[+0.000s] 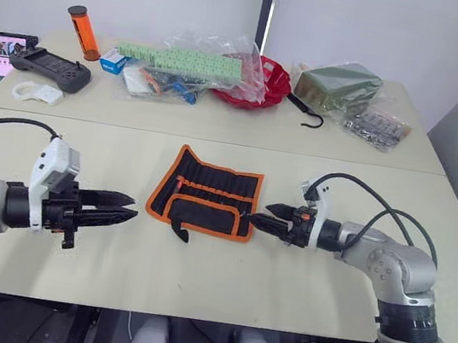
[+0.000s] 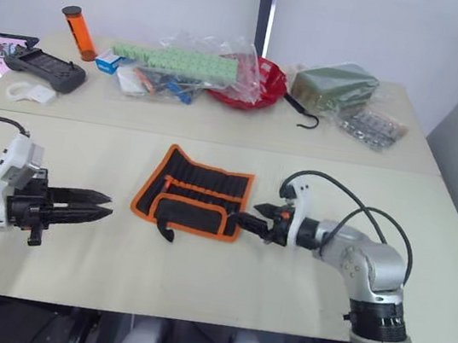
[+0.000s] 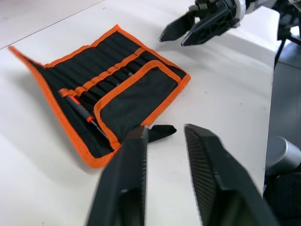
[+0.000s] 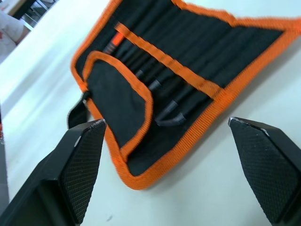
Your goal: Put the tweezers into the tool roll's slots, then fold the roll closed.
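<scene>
A: At the table's [image 1: 299, 277] left — left gripper [image 1: 126, 209], fingers parted, empty, pointing at the tool roll [image 1: 206, 191]?

B: Yes. Mid-table, unfolded flat, tweezers [image 4: 162, 101] in slots [image 4: 188, 70]. Just right, right gripper [image 1: 261, 216], spread wide.

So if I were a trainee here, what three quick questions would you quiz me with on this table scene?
1. True or false: the tool roll lies unfolded on the table.
2. Which gripper is closer to the roll? A) the left gripper B) the right gripper
3. Fill in: the black hook lies on the far table between the red tray and the ____ of small metal parts.

Key: 1 true, its pockets face up. 2 B, its open fingers sit at the roll's edge; the left gripper, barely open, is apart from the roll. 3 bag.
</scene>
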`<act>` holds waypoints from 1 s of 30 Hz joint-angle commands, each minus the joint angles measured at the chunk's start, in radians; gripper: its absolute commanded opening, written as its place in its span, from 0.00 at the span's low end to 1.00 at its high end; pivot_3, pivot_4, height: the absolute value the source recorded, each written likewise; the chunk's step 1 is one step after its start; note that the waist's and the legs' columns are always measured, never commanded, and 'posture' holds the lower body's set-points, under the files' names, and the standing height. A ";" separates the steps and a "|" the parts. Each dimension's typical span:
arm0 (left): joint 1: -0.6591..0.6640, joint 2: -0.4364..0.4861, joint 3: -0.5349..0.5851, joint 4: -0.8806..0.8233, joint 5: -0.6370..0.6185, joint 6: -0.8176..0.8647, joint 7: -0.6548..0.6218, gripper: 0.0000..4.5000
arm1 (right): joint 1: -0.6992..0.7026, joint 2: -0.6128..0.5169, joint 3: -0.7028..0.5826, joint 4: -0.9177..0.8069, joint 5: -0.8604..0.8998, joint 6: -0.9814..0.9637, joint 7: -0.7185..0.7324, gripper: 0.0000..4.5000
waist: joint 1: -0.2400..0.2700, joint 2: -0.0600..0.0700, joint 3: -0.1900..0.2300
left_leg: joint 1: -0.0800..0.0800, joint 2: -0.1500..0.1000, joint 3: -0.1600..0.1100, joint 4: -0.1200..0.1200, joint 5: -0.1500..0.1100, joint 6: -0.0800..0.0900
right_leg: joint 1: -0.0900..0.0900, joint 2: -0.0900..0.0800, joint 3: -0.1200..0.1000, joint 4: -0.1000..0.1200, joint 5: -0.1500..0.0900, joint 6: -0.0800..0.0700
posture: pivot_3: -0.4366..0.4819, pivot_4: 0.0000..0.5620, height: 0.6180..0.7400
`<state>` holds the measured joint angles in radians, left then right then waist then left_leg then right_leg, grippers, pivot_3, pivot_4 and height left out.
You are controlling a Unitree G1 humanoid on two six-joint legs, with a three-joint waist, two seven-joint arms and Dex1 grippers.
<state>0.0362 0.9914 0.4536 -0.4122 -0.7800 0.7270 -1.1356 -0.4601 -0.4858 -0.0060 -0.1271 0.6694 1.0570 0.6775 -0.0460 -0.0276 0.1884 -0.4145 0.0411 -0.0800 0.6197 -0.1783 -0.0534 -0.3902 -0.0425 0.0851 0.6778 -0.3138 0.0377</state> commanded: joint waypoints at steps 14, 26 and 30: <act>0.147 -0.003 0.155 -0.140 -0.050 0.034 0.055 1.00 | -0.091 0.082 0.011 0.138 0.020 0.106 0.005 0.89 | -0.003 0.000 0.000 | 0.002 0.001 0.001 -0.004 0.000 0.000 | -0.001 0.001 0.001 0.000 0.000 -0.001 | 0.48 0.27 1.00; 0.132 0.001 0.105 -0.124 -0.013 -0.016 0.052 1.00 | -0.066 0.096 -0.064 0.133 0.049 0.134 -0.006 0.01 | 0.000 0.000 0.000 | 0.002 0.001 0.002 -0.005 0.000 0.000 | -0.001 0.001 0.002 -0.001 0.000 -0.001 | 0.48 0.27 1.00; 0.108 -0.003 0.079 -0.107 -0.014 -0.012 0.058 1.00 | -0.067 0.077 -0.104 0.119 0.073 0.153 0.003 0.01 | 0.002 0.000 0.000 | 0.002 0.001 0.002 -0.004 0.000 0.000 | -0.001 0.001 0.002 -0.001 0.000 -0.001 | 0.48 0.27 1.00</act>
<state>0.1541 0.9843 0.5306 -0.5197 -0.7893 0.7260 -1.0793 -0.5288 -0.3931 -0.0653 0.0279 0.7132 1.2027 0.6726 -0.0444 -0.0274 0.1887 -0.4124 0.0417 -0.0778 0.6152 -0.1782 -0.0534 -0.3910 -0.0415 0.0875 0.6772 -0.3139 0.0369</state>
